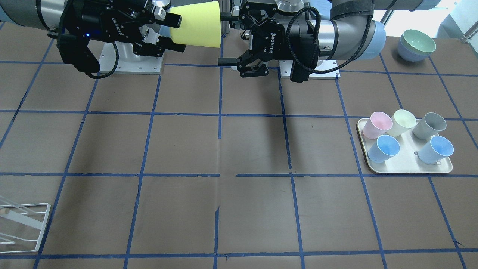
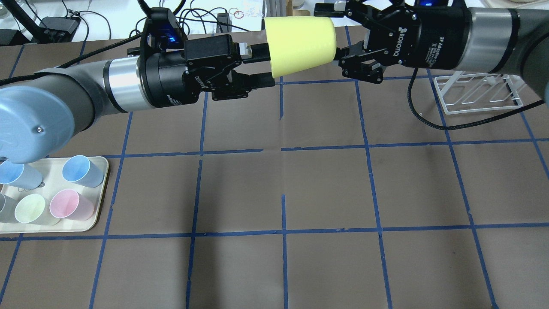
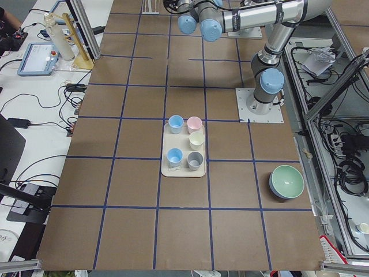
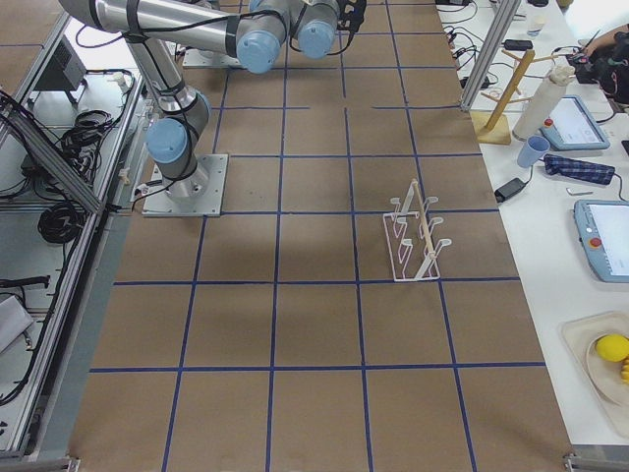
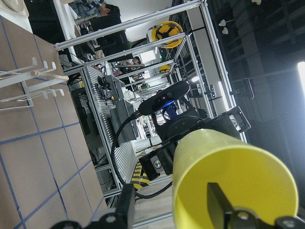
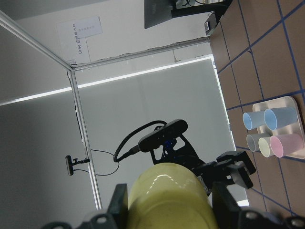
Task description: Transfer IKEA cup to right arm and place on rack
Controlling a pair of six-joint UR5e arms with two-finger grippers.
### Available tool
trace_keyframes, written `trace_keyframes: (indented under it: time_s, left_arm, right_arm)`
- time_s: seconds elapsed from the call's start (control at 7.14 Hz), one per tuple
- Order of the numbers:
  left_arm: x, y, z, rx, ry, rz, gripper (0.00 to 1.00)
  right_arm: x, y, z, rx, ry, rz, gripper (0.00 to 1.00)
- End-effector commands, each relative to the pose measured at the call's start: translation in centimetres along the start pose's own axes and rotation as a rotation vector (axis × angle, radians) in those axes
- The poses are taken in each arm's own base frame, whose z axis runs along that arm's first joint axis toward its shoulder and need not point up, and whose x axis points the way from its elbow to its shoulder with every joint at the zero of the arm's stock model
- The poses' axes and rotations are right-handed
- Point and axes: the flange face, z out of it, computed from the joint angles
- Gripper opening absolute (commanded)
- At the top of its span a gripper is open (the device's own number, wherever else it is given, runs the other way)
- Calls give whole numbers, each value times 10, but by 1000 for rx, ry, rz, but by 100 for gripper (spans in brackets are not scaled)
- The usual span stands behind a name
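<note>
The yellow IKEA cup (image 2: pixel 300 45) hangs level in the air between both grippers, above the far middle of the table; it also shows in the front view (image 1: pixel 194 24). My right gripper (image 2: pixel 336 31) is shut on its narrow base end, which also shows in the right wrist view (image 6: pixel 169 210). My left gripper (image 2: pixel 264 64) is open at the cup's wide rim, with one finger at the opening and the other outside the wall. The left wrist view shows the same stance (image 5: pixel 171 210). The white wire rack (image 2: pixel 478 92) stands on the table below the right arm.
A cream tray (image 2: pixel 85 225) at the left front holds several cups: blue ones, a pink one, a pale yellow one and a grey one. Stacked bowls (image 1: pixel 417 45) sit near the left arm's base. Brown table (image 2: pixel 283 193) with a blue tape grid.
</note>
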Motion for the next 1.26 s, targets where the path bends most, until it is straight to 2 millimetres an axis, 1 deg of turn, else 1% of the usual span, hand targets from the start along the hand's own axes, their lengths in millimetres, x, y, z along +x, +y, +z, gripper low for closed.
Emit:
trace_keyframes:
  time_s: [0.0,0.14,0.28,0.42,0.7,0.84,0.98,1.12]
  left_arm:
    - [0,1,-6,-69,-70,-11,100]
    - [1,1,-8,-130,-132,39,100]
    - [-1,1,-12,-232,-263,68,100]
    - [-4,-3,-18,-288,-423,73,100]
    - [-12,-8,-30,-328,-746,43,100]
    - [-12,-10,-39,-320,-886,3,100]
    - [-5,-15,-51,-319,-1077,-37,100]
    - [3,-19,-59,-355,-1252,-1,100]
  right_arm:
    - [-2,-14,-27,61,-12,0,4]
    - [-3,-23,-48,109,-21,-1,4]
    - [-2,-31,-73,155,11,-4,4]
    - [2,-33,-88,165,95,-8,4]
    - [-14,-29,-107,124,488,-135,4]
    - [-13,-27,-115,88,624,-213,4]
    - [-8,-25,-121,32,726,-310,2]
    - [-6,-25,-131,-13,878,-420,0]
